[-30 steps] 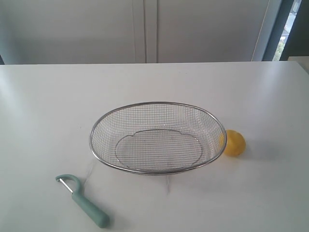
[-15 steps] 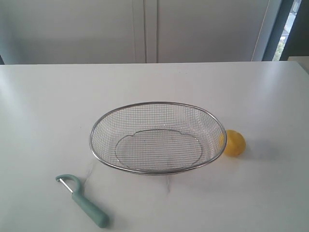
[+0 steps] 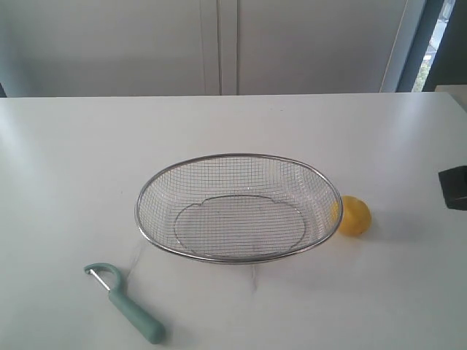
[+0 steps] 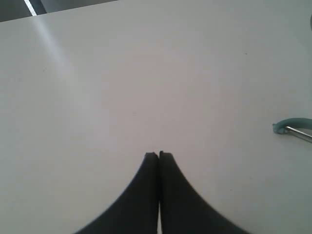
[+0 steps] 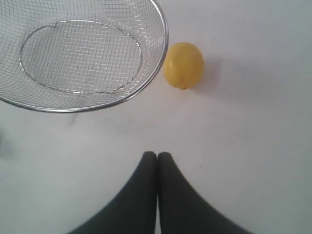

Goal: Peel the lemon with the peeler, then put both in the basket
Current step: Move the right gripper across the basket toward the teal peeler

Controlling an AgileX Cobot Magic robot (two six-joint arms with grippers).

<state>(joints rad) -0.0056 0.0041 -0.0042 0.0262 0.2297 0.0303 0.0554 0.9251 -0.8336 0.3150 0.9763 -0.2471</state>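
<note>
Just beside my wide silver wire basket (image 3: 237,155) sits a small round yellow lemon (image 3: 354,216). My left pincer (image 4: 159,155) and right pincer (image 5: 157,154) are closed, empty.

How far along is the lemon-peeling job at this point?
Done: nothing yet. The lemon lies on the table right beside the basket, its skin apparently whole. The peeler lies apart from both, untouched, and the basket holds nothing. In hand: nothing; the left fingers and right fingers are shut and empty. Left: pick up peeler and lemon, peel, then put both in the basket.
</note>
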